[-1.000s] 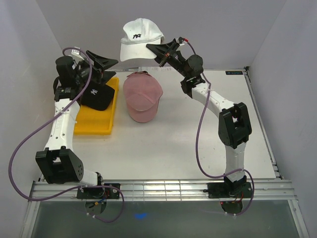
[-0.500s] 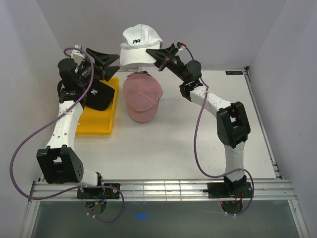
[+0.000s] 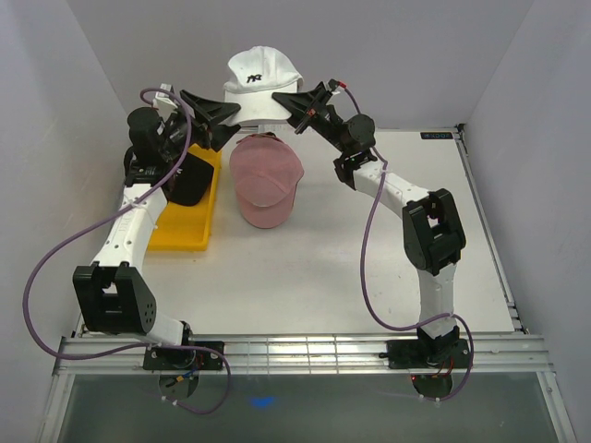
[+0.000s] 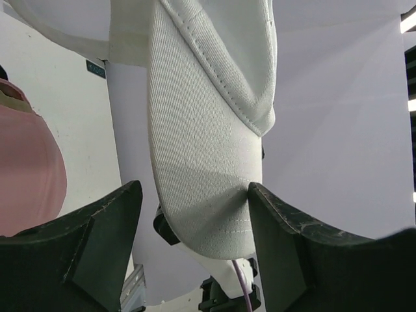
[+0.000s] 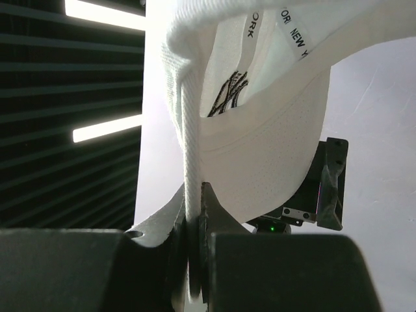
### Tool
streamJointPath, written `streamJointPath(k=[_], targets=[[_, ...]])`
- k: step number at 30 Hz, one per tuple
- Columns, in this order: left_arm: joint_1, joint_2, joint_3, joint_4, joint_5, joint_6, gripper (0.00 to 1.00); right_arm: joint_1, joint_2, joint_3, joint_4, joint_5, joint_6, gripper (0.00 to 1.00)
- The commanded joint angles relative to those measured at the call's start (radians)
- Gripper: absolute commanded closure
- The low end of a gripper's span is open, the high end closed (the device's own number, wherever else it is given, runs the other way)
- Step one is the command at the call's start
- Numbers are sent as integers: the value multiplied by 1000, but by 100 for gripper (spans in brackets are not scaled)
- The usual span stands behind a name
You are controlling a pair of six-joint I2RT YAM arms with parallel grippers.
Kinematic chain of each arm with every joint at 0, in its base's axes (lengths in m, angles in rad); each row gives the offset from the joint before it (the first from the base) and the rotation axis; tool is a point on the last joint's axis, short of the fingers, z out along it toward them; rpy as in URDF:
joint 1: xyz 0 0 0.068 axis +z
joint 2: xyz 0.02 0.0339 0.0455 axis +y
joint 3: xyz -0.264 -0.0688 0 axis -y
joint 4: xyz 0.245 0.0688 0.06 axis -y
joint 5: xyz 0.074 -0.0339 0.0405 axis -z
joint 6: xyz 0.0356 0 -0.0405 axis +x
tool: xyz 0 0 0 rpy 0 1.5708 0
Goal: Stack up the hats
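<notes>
Aloft, white cap (image 3: 261, 76) pinched at edge by right fingers (image 5: 224, 224); left fingers (image 4: 97, 227) spread astride its brim, contact unclear; pink cap (image 3: 265, 180) on counter (image 3: 369, 268).

Robot lab test cell, not home. White counter (image 3: 351, 268) boxed by plain white panel walls (image 3: 55, 111). My left arm (image 3: 129, 221), right arm (image 3: 392, 187) bolted to aluminium rail (image 3: 305, 351) at near edge. Purple cables (image 3: 363, 268) loop loose. Strip lights (image 5: 104, 13) on dark slatted ceiling overhead.

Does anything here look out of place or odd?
Only the white cap: it hangs in the air, not resting on anything. The right gripper pinches its edge, and its brim sits between the open jaws of the left gripper. Nothing looks spilled or damaged.
</notes>
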Motion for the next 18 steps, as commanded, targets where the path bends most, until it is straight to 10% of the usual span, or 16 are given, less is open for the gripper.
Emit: streamJointPath(k=[1,18], targets=[[-13,-5,22,21,-18,-4,25,8,-8,-5,112,-1,19,92],[-13,-10,-56,14,-15,25,77,-2,-23,-160,194,-138,-19,92]])
